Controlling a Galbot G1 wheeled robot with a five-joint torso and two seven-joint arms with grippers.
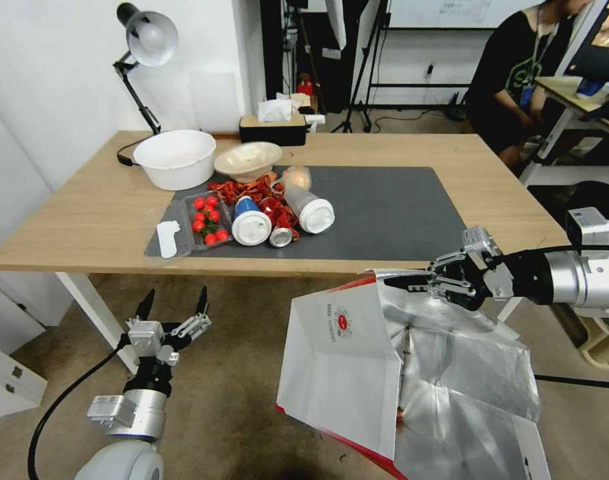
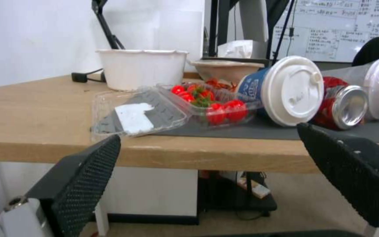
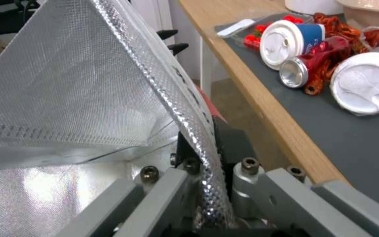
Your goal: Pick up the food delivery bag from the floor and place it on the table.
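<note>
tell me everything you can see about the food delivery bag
The food delivery bag is large, white paper outside with a small round red logo, red along its lower edge and crinkled silver foil lining. It hangs open and tilted in front of the table, near the tabletop's edge. The right gripper has its fingers shut on the foil rim.

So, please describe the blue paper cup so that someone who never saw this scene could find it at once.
Look at the light-wood table and the dark grey mat on it. Near the mat's left end lies the blue cup on its side, white lid toward the robot, between the clear box of cherry tomatoes and a red can. It alone has a blue wall; the other lidded cup is clear.
</note>
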